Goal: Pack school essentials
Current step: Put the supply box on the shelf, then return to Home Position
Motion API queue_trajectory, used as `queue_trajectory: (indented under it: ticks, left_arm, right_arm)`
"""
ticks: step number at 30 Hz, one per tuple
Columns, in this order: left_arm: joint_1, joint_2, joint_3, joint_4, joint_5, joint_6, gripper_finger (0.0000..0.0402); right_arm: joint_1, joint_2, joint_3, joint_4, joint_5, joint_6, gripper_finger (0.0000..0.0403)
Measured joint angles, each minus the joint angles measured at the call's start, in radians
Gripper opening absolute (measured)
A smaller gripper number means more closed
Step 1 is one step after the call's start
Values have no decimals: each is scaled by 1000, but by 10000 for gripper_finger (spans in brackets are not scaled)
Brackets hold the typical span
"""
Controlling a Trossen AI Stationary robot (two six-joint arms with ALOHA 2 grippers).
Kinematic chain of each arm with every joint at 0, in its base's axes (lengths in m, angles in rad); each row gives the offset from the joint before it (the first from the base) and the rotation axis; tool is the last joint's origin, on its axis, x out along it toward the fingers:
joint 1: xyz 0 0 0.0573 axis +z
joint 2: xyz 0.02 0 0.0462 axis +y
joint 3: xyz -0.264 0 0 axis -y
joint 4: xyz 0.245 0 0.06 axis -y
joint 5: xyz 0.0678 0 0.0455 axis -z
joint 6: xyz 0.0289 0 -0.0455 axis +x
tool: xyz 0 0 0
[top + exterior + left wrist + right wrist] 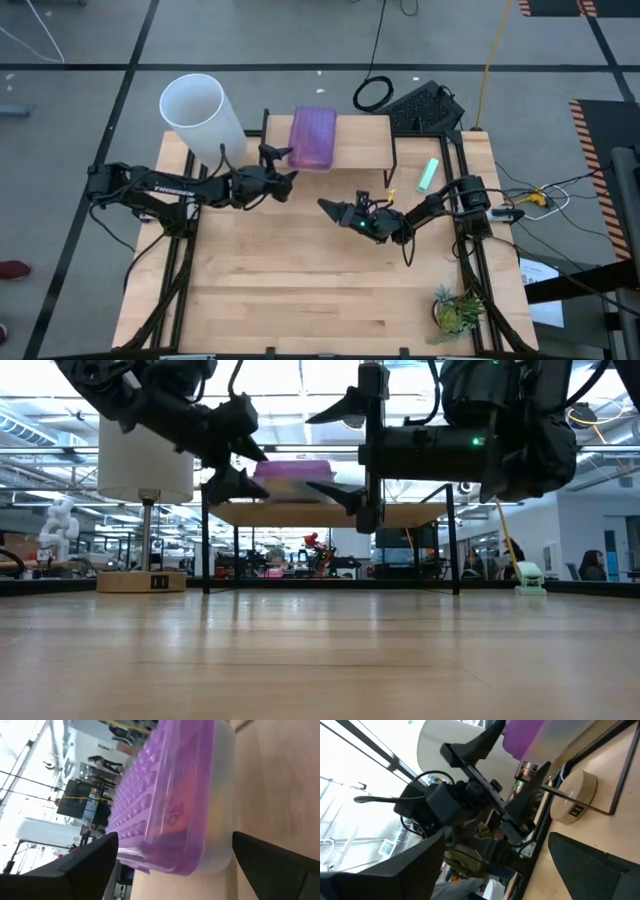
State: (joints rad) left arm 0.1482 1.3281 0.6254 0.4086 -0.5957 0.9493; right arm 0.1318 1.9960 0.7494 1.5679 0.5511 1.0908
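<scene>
A: Lamp (200,112) first, white shade, at the shelf's (365,135) left end. Then the left gripper (283,168)?

B: Raised above the table (300,290), just off the shelf's front-left corner, tips facing the case (313,138). Fingers (85,865) spread wide, just off the case's front-left corner, holding nothing.

A: And the case?

B: Lying on the shelf's left half, purple lid up, long axis running from the shelf's front edge to its back. Through the clear wall, some pink and orange shapes show inside; which items they are I cannot tell. One loose piece of stationery shows on the table.

A: Right gripper (331,208)?

B: In front of the shelf, below its middle in the overhead view, held off the table and pointing left toward the other gripper. Fingers (600,865) apart and empty.

A: Further right?

B: A pale green object (429,175) just beyond the shelf's right end, lying diagonally. A potted plant (458,310) well in front of the shelf, near the table's front-right corner.
</scene>
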Motion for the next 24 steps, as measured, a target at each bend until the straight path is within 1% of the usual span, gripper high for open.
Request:
queue_trajectory:
  ticks: [5,10,12,14,16,17,19,21,23,24]
  left_arm:
    - [2,0,0,62,7,-33,392]
    - [-10,-1,0,68,18,-42,392]
    - [-36,-1,0,69,-12,-39,392]
    - [-76,-14,0,71,-69,-28,392]
    - [-121,-38,7,74,-124,-30,392]
    - [-144,-51,13,74,-139,-46,392]
    - [-191,-86,20,36,-156,-112,392]
    - [-241,-127,33,-2,-156,-247,392]
    - [-284,-173,39,-68,-153,-419,392]
    - [-303,-194,38,-109,-135,-506,390]
  right_arm:
    - [0,-31,0,1,-1,-36,346]
    - [18,-80,0,1,-2,-128,346]
    - [29,-102,0,1,-8,-204,346]
    - [35,-132,0,-9,-38,-308,346]
    - [31,-175,0,-67,-88,-428,345]
    - [24,-200,-1,-109,-132,-493,345]
    - [5,-250,-2,-210,-240,-637,345]
    - [-6,-308,-5,-345,-330,-730,345]
    - [-7,-366,-5,-494,-375,-786,338]
    - [0,-404,-5,-599,-373,-805,330]
